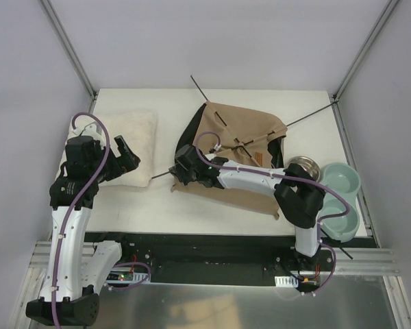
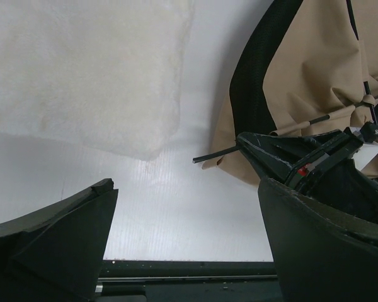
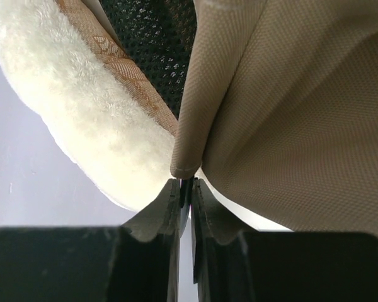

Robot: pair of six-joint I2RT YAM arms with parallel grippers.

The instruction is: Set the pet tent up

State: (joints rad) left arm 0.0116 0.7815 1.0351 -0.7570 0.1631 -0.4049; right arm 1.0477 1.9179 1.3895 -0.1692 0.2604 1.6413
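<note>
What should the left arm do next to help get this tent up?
Probably slide the left fingers right to the pole tip poking from the pet tent. They are open and empty, the tent lies collapsed, and the right fingers are shut at that same edge.

Left pincer [image 2: 185, 185] spread wide, right pincer [image 3: 184, 184] pressed closed

pet tent [image 2: 315, 69] cropped at right edge, pillow [image 2: 82, 63] cropped above
</note>
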